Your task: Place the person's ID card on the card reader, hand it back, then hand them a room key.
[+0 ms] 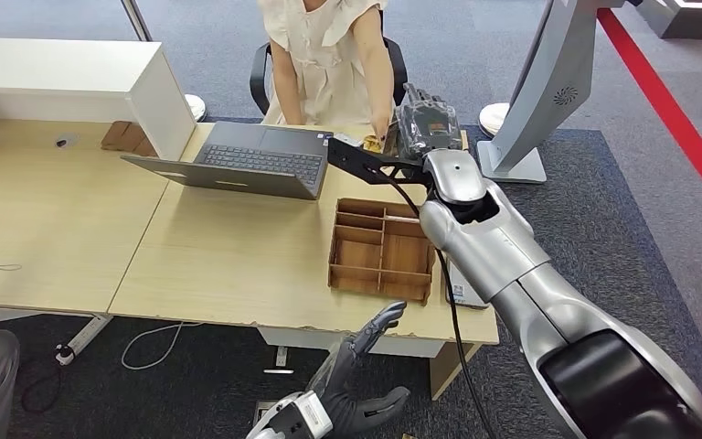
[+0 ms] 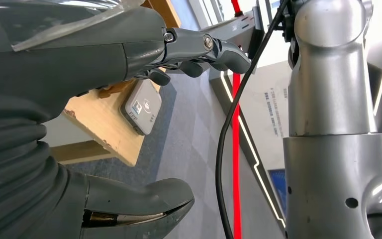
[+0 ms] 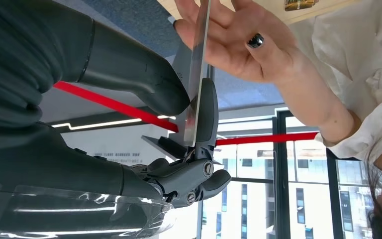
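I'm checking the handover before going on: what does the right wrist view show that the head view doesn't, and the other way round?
Right wrist view: a thin card seen edge-on, pinched between the thumb and a finger of the right hand, with the person's hand open against the card's far end.

Head view: the wooden divided tray, the open laptop, the card reader at the table's edge, and the left hand low, holding nothing.

Both: the right hand reached out to the seated person.
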